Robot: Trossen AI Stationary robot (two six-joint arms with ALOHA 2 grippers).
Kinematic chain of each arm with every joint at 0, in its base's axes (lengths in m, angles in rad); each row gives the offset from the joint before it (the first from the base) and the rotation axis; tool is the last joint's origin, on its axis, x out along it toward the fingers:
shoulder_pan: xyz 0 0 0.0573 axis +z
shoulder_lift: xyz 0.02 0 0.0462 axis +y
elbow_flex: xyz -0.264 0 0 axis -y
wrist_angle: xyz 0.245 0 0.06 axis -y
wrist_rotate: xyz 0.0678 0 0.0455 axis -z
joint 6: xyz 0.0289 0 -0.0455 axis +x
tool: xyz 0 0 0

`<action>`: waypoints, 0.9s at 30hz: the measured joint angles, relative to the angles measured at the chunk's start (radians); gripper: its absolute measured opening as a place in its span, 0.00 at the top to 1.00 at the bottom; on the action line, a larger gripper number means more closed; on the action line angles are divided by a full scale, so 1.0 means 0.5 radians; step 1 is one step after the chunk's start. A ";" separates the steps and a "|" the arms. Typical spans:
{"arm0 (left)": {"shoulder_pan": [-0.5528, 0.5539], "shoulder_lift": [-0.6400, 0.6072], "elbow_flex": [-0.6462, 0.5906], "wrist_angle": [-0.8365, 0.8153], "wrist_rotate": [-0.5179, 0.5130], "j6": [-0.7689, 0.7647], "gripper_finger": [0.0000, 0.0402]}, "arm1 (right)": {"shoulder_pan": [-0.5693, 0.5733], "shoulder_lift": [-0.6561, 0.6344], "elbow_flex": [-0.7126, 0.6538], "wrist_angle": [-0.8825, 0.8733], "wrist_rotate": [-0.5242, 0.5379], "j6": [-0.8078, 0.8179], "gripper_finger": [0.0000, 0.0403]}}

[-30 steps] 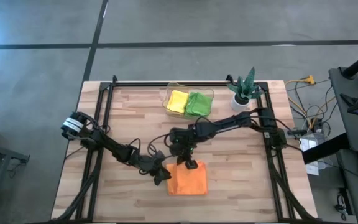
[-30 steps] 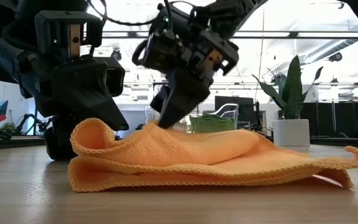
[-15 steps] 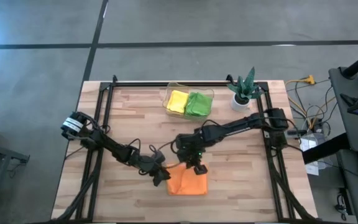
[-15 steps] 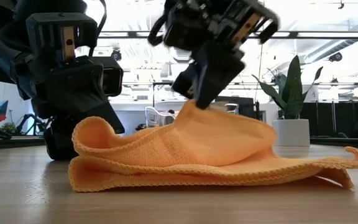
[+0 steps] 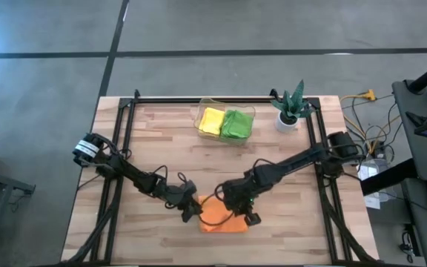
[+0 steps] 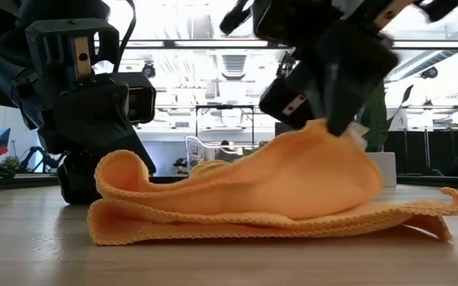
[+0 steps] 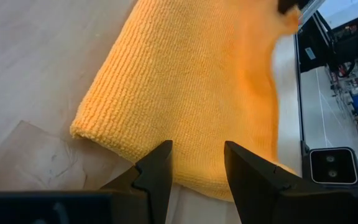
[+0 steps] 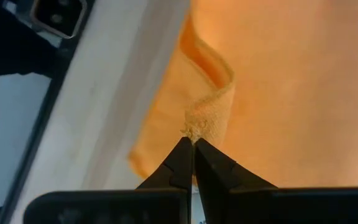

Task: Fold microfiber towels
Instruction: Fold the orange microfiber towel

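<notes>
Moved since earlier frame: right gripper (image 5: 245,213) now over the near right part of the soft orange microfiber towel (image 5: 224,216), away from the far edge where it pinched a second ago; raised hump of cloth carried along with it in the low view.
Right gripper state: fingertips pressed fully together on a thin corner of the orange towel (image 8: 197,127), corner lifted clear of the lower layer.
Left gripper state: left gripper (image 7: 194,163) part open, fingers standing over the towel's left edge (image 7: 185,93); whether pinching the hem or only pressing beside it, cannot tell.
Towel position: on the bare wooden table (image 5: 147,141), directly beneath and between the two grippers, part folded, upper layer draped over lower (image 6: 277,199).
Handling: light, limp, grippy knit; likely to sag and drag rather than slide; best taken at a corner or hem, as now.
Other towels: yellow and lime green folded cloths (image 5: 226,122) in the clear tray (image 5: 201,113), well beyond both grippers.
Unchanged: left gripper's place and opening as before.
</notes>
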 joint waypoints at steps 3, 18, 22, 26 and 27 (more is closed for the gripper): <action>0.000 0.001 -0.001 0.001 0.000 0.001 0.68 | 0.053 -0.012 -0.003 0.034 -0.002 0.042 0.98; 0.003 0.002 -0.001 0.004 0.000 -0.001 0.68 | 0.119 -0.026 -0.091 0.028 -0.180 0.132 0.97; 0.004 0.002 -0.001 0.005 0.013 -0.001 0.68 | 0.118 -0.025 -0.132 0.028 -0.260 0.179 0.92; 0.004 0.002 -0.001 0.004 0.024 0.000 0.68 | 0.118 -0.025 -0.154 0.024 -0.272 0.223 0.84; 0.004 0.002 -0.001 0.004 0.025 0.001 0.68 | 0.118 -0.025 -0.152 0.026 -0.274 0.231 0.82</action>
